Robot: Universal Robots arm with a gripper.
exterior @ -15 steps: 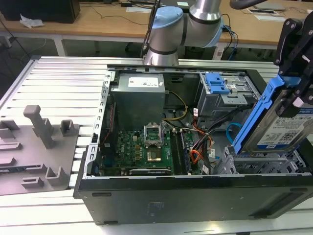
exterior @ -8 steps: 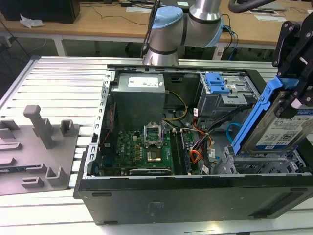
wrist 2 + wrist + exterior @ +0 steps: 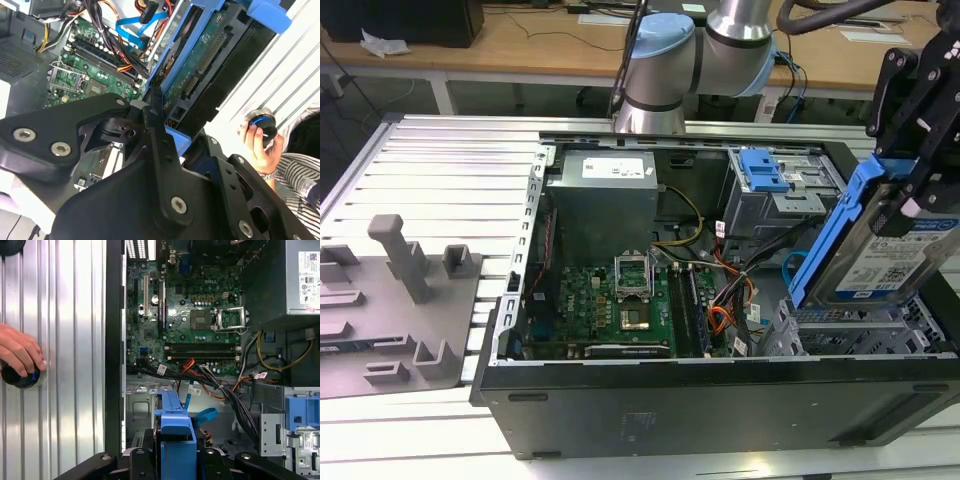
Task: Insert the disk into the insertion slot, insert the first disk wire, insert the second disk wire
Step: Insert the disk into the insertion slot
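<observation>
My gripper [image 3: 908, 200] is shut on the disk [image 3: 880, 262], a silver drive with a white label in a bright blue carrier. The disk hangs tilted, one end down, just above the insertion slot [image 3: 850, 328], a grey perforated bay at the case's corner on the exterior view's right. In the second wrist view the disk [image 3: 197, 60] shows its green circuit-board underside. In the first wrist view the carrier [image 3: 175, 432] sits between my fingers, above the grey bay [image 3: 142, 405]. The second disk wire [image 3: 788, 266], light blue and flat, lies loose inside the case [image 3: 202, 415].
An orange, yellow and black wire bundle [image 3: 728, 292] lies beside the bay. A taller grey cage with a blue bracket [image 3: 765, 170] stands behind it. A person's hand [image 3: 17, 352] rests on a black knob [image 3: 20, 379] on the ribbed table outside the case. A grey fixture [image 3: 400, 300] lies at the exterior view's left.
</observation>
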